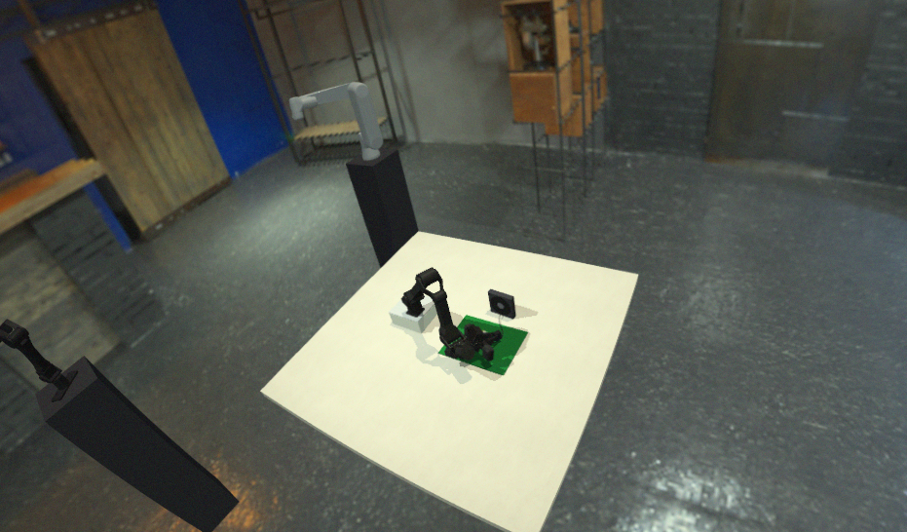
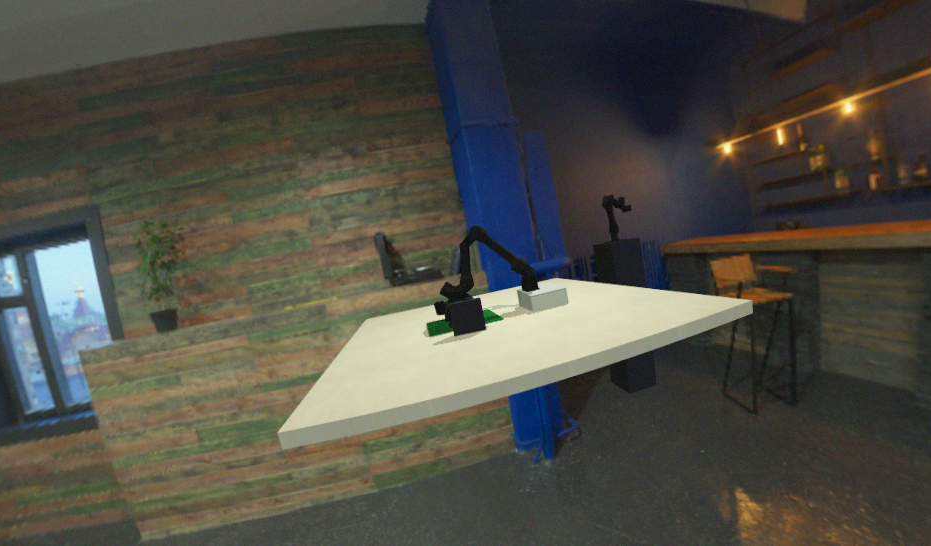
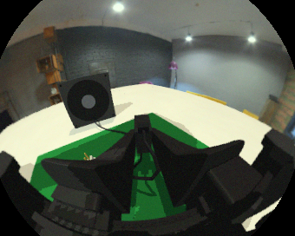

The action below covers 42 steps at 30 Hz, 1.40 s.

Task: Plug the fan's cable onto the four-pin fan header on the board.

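Claw (image 1: 496,336) (image 2: 443,308) (image 3: 142,132) first: its fingers are pinched on the dark plug (image 3: 142,122), which sits at their tips, pointing away from the wrist camera. Taking the fan (image 1: 501,304) (image 2: 467,316) (image 3: 88,101) as landmark, the plug is to its right and on its nearer side in the wrist view. The plug's long axis is hard to read; the face turned to the camera looks slightly taller than wide. From the fan's lower edge the cable (image 1: 500,323) (image 3: 109,128) runs across to the fingers, and a dark loop hangs between them.

Outward from there, a small cluster of gold pins (image 3: 89,157) shows beside the finger on the fan's side, directly below the fan in the wrist view. I take it for the fan header, though I cannot count four pins. It would lie to the fan's side of the plug and nearer the camera, so the coming move is probably sideways and back, then down. How high the plug stands over the green board (image 1: 512,343) (image 2: 440,327) I cannot tell. The fan stands upright on the worktop (image 1: 377,396) (image 2: 523,352) (image 3: 142,93), just past the board's edge. Pressing down and letting go remain.
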{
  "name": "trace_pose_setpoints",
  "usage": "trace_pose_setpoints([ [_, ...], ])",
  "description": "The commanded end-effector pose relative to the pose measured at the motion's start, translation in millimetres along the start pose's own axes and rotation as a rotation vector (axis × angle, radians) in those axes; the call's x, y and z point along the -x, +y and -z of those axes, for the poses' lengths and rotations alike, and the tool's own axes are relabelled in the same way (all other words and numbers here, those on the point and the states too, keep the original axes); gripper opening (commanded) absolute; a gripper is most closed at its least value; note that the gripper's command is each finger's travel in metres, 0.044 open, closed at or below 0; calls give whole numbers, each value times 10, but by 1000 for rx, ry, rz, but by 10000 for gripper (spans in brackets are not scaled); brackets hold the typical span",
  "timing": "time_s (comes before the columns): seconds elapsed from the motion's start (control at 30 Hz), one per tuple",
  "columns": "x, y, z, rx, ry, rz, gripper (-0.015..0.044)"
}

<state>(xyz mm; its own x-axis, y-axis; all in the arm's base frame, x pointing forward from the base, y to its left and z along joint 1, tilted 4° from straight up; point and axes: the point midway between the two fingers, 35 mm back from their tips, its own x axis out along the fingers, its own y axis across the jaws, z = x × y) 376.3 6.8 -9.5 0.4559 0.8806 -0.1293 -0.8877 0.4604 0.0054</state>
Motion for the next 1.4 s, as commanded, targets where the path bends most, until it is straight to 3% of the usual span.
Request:
trace_pose_setpoints([
  [0.0, -9, 0, 39, -4, 1, 0, 0],
  [1.37, -29, 2, 153, 0, -1, -1, 0],
])
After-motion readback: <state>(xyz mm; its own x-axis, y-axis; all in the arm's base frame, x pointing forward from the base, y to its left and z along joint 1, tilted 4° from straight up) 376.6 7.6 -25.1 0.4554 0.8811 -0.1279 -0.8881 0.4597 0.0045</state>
